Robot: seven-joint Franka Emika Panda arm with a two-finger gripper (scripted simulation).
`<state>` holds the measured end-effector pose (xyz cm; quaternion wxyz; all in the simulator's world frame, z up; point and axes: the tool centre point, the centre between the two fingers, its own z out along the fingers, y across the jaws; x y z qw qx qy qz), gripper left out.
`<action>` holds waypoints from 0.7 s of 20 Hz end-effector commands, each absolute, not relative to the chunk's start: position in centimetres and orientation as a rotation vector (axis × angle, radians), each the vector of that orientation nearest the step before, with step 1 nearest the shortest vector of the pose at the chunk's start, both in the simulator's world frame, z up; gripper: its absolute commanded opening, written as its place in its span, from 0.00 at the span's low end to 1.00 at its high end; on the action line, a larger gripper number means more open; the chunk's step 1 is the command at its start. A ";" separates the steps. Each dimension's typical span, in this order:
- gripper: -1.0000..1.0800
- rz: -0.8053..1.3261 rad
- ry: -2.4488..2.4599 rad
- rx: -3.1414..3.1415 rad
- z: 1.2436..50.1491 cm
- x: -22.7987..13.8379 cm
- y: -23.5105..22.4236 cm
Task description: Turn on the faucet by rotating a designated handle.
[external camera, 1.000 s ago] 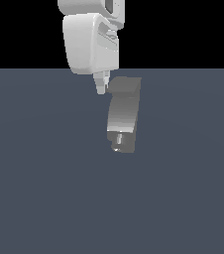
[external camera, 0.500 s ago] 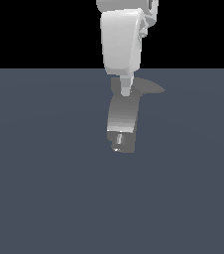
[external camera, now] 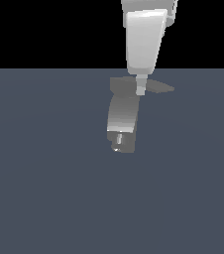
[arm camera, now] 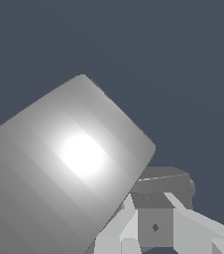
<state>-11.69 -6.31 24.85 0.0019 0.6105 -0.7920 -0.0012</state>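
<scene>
Exterior view: I've swung hand (external camera: 140,90) rightward across faucet (external camera: 122,119) top, handle (external camera: 156,88) now pointing right; hand looks closed, holding nothing.

Open floor (external camera: 44,198) rings the faucet (external camera: 123,119); only its handle (external camera: 158,88) juts sideways.

A flat, matte slate-blue floor (external camera: 39,198) is stretching back to a straight far edge. The small grey metallic curved faucet (external camera: 122,121) is standing directly on it, nearer that far edge.
</scene>
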 end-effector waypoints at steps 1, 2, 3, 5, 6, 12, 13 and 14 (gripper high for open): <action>0.00 0.001 -2.496 1.908 24.8 -11.0 -7.8; 0.00 0.001 -2.497 1.907 24.8 -10.8 -8.2; 0.00 0.001 -2.498 1.905 24.8 -10.6 -8.7; 0.00 0.001 -2.499 1.903 24.8 -10.2 -9.6; 0.00 0.001 -2.500 1.902 24.8 -10.0 -10.0; 0.00 0.001 -2.505 1.896 24.8 -8.8 -12.6; 0.00 0.001 -2.506 1.895 24.8 -8.6 -13.0; 0.00 0.001 -2.506 1.894 24.8 -8.5 -13.5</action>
